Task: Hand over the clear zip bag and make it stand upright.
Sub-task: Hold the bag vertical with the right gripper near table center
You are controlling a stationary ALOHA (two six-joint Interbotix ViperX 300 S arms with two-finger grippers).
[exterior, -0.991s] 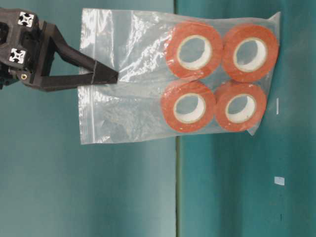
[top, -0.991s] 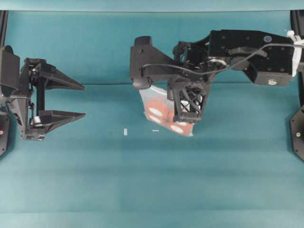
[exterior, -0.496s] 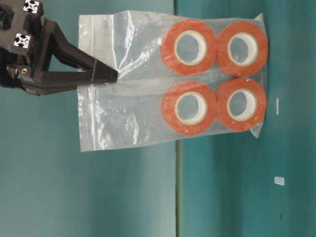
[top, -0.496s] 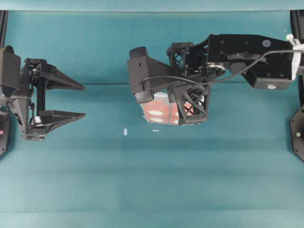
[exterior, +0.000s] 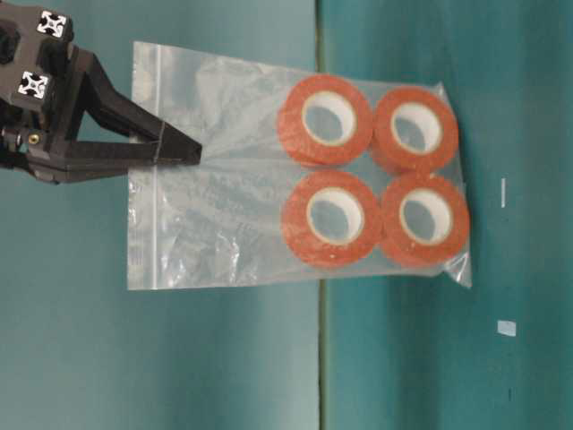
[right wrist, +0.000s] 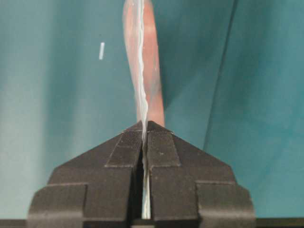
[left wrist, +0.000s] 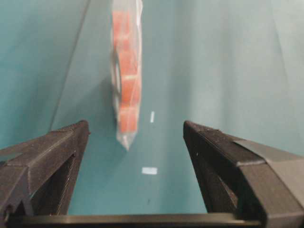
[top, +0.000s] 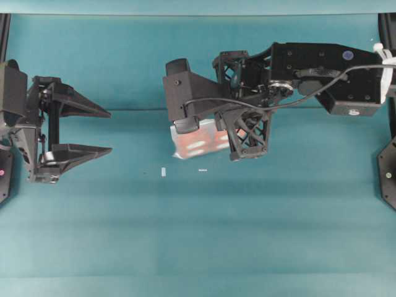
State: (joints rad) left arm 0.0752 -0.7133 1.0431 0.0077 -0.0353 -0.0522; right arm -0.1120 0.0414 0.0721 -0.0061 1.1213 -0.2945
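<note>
Clear zip bag: we see it hanging above bench, pinched at zip end by right end effector, jaws clamped tight. Left end effector wide apart, empty, well away. Step, we judge: handover pending; next, we bring bag between left jaws.

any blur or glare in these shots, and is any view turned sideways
Table-level view is rotated sideways; pale glare streaks on the clear zip bag. Left wrist view: hanging bag blurred. Right wrist view: bag soft, right gripper sharper. Overhead is evenly lit.
</note>
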